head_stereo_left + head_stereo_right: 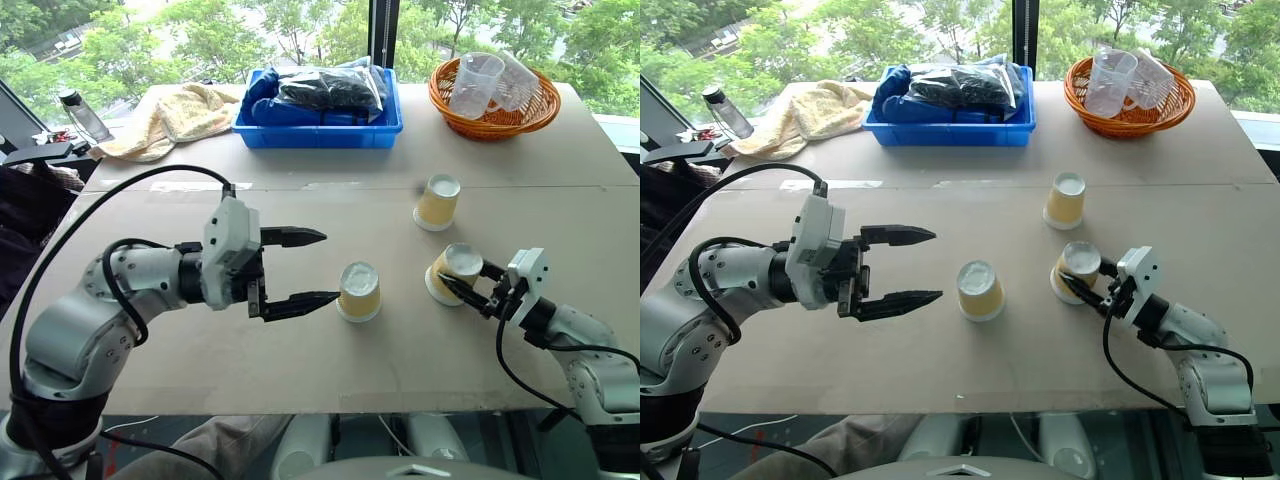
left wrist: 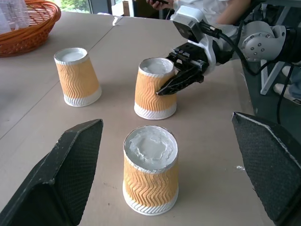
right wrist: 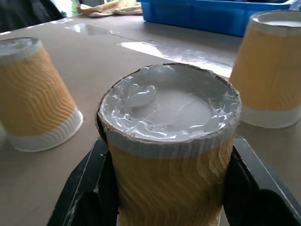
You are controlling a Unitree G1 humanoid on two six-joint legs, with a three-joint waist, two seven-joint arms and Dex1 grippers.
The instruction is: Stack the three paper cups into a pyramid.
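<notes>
Three small tapered tan-yellow paper cups with white rims and bases seen upside down on the flat beige worktop [image 1: 200,360], none stacked, each apart from the others.

- Far cup [image 1: 437,202]: upright on its rim, nearest the woven orange basket [image 1: 540,112] at the worktop's far right corner.
- Middle cup [image 1: 359,291]: upright on its rim, just off the tips of the left gripper [image 1: 318,268]. Left fingers [image 1: 296,304] spread wide and released, pointing level toward this cup, not touching it.
- Near-right cup [image 1: 451,272]: tilted slightly. Right gripper [image 1: 468,283] clenched on it, black fingers [image 2: 181,81] pressed on opposite sides of the corrugated wall just below the upturned base; grip confirmed in the right wrist view, cup wall [image 3: 169,188] tight between both fingers.

Clear plastic measuring cups [image 1: 475,85] noted inside the basket. Blue plastic bin [image 1: 318,128] with dark bagged contents at the far edge, cream cloth [image 1: 170,115] beside it on the left.
</notes>
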